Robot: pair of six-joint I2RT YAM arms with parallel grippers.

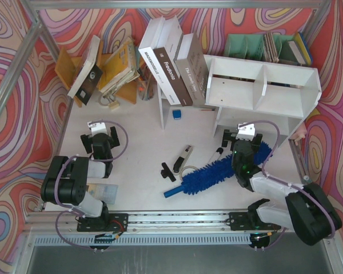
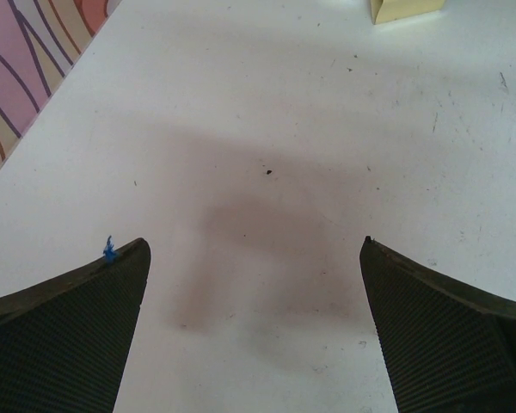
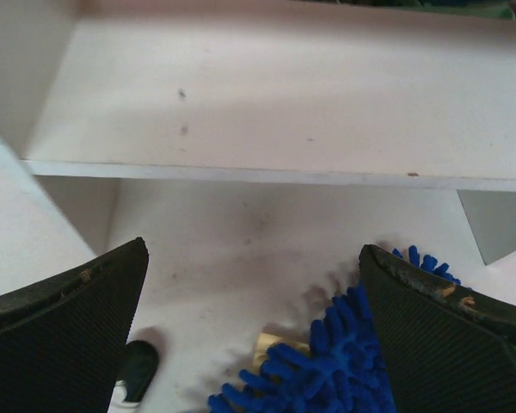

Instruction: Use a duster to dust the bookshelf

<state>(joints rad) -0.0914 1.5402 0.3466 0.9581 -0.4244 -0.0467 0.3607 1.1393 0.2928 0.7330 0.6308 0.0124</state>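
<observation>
The white bookshelf (image 1: 263, 85) stands at the back right, with two compartments split by a divider. The blue fluffy duster (image 1: 223, 170) lies on the table in front of it, its handle (image 1: 172, 191) pointing to the near left. My right gripper (image 1: 240, 137) is open above the far end of the duster's head, facing the shelf. In the right wrist view the shelf board (image 3: 275, 103) fills the top, and the duster head (image 3: 344, 370) lies low between my open right gripper (image 3: 254, 248), untouched. My left gripper (image 1: 100, 137) is open and empty over bare table (image 2: 258, 129).
Large books (image 1: 171, 63) lean against the shelf's left side. An orange-brown book stand (image 1: 111, 71) with books is at the back left, a green file rack (image 1: 257, 45) behind the shelf. Black-and-white marker-like tools (image 1: 186, 157) and a small blue cube (image 1: 176, 115) lie mid-table.
</observation>
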